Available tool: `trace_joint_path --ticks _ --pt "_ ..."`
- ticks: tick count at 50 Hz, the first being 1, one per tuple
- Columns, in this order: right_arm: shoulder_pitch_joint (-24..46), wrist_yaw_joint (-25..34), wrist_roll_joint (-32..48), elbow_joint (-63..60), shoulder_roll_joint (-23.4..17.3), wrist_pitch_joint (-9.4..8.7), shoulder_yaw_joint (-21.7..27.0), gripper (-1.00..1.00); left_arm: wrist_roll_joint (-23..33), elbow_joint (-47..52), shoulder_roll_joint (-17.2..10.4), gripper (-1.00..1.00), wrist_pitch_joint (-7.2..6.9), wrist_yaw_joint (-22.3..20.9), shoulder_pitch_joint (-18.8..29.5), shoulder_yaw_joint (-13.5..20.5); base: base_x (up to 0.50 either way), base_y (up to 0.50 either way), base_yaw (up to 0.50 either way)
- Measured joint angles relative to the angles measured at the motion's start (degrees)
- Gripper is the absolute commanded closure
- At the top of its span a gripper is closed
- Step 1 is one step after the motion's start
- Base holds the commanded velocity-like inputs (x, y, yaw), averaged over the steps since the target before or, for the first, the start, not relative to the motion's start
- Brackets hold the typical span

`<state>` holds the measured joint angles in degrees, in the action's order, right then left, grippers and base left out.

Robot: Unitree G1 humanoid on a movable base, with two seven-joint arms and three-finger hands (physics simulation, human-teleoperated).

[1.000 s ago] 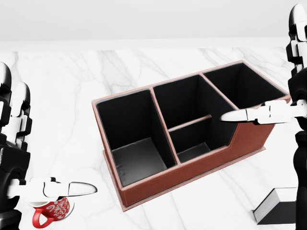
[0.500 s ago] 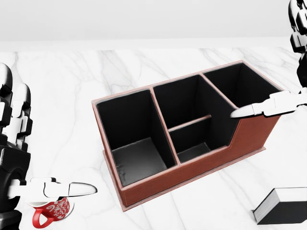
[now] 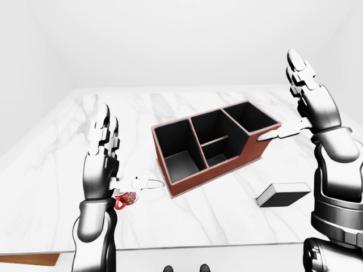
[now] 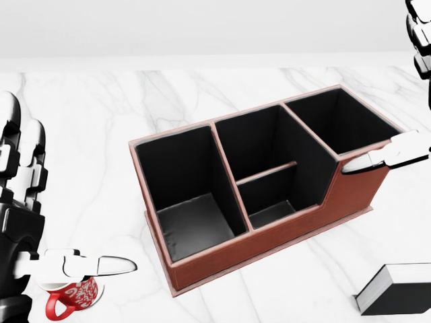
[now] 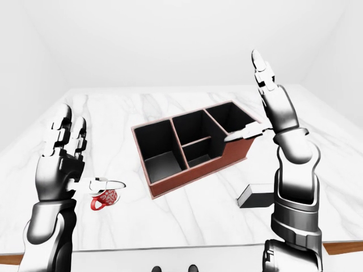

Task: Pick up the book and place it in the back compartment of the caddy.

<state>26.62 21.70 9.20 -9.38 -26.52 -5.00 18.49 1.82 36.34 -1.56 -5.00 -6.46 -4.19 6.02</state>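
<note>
The book point(image 4: 397, 289) is dark with a white page edge and stands upright on the marble table, at the lower right of the head view and to the right of the caddy. The red-brown caddy point(image 4: 269, 243) has black compartments and stands slanted mid-table; nothing shows inside them. My right hand point(image 3: 279, 99) is open and raised high above the caddy's right end, with its thumb point(image 4: 377, 158) pointing over that end wall. It is well above the book and holds nothing. At the left my left hand point(image 3: 129, 154) is open, upright and empty.
A red patterned mug point(image 4: 71, 298) stands on the table just under my left thumb, left of the caddy. The marble table's near edge point(image 3: 198, 248) runs along the bottom of the left-eye view, and a white wall closes off the top.
My right hand has drawn back to the right and upward; its thumb has left the middle compartment for the caddy's right end. The book now shows more fully. The left hand barely shifted.
</note>
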Motion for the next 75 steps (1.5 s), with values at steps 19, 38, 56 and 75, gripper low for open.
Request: trace_joint_path --ticks 19,38,56,75 --pt "0.0 4.4 2.8 4.1 -2.5 0.93 1.0 -1.0 0.1 -0.8 0.0 -1.0 0.0 0.1 -0.1 -0.1 0.0 0.0 0.0" --pt "0.1 7.2 5.3 8.1 -5.4 7.63 2.1 -1.0 0.3 -1.1 0.0 -1.0 0.0 0.1 -0.2 -0.2 0.0 0.0 0.0" --pt "-1.9 10.9 6.2 6.9 -5.9 10.0 3.2 -1.0 0.4 -1.2 0.0 -1.0 0.0 0.1 -0.2 -0.3 0.0 0.0 0.0" --pt "-6.7 15.5 6.2 3.0 -4.1 10.0 4.7 -1.0 0.3 -1.2 0.0 -1.0 0.0 0.1 -0.2 -0.3 0.0 0.0 0.0"
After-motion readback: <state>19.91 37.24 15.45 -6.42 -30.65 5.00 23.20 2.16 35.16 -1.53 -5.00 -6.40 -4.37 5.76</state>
